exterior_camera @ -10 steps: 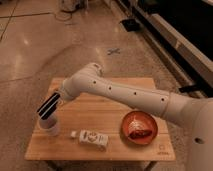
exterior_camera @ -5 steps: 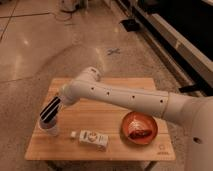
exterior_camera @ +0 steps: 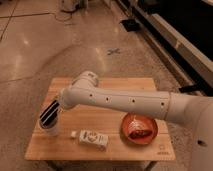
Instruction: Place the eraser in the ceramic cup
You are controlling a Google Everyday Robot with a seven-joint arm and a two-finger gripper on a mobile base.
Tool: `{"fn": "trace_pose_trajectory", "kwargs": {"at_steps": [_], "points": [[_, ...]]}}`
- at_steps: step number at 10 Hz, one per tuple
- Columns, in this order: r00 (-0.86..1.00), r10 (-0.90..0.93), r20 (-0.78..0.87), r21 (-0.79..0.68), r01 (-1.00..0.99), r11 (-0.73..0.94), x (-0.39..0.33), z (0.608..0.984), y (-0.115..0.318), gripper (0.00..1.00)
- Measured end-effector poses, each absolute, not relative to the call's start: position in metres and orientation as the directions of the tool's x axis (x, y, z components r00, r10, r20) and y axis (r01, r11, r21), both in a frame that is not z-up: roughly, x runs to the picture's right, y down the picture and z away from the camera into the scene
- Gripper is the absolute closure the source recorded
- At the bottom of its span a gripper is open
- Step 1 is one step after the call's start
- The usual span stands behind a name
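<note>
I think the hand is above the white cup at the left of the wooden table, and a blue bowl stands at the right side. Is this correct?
Nearly. The bowl is orange-red, not blue, as the camera view shows. The rest holds: the hand is above the white cup at the left of the wooden table, and the bowl stands at the right side.

Light wooden worktop (exterior_camera: pixel 103 153) carries a white ceramic cup (exterior_camera: pixel 50 129), a white lying bottle (exterior_camera: pixel 93 138) and an orange-red bowl (exterior_camera: pixel 139 128); the gripper (exterior_camera: pixel 49 114) hangs over the cup.

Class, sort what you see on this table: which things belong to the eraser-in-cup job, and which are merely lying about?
Job:
gripper, directly over the cup
ceramic cup

Lying about:
white bottle, on its side
orange-red bowl
</note>
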State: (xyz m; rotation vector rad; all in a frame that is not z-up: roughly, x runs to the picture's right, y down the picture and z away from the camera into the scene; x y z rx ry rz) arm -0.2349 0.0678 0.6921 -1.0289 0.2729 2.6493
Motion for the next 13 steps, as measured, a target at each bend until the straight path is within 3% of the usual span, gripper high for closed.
{"fn": "trace_pose_trajectory", "kwargs": {"at_steps": [4,5,13], "points": [[-0.714,0.218,-0.666,0.056,-0.339,-0.939,-0.237,0.689,0.07,0.24],[-0.713,0.221,-0.665,0.053,-0.341,-0.939,-0.239,0.687,0.07,0.2],[-0.709,0.209,-0.674,0.027,-0.306,-0.952,-0.242,0.674,0.06,0.2]]}}
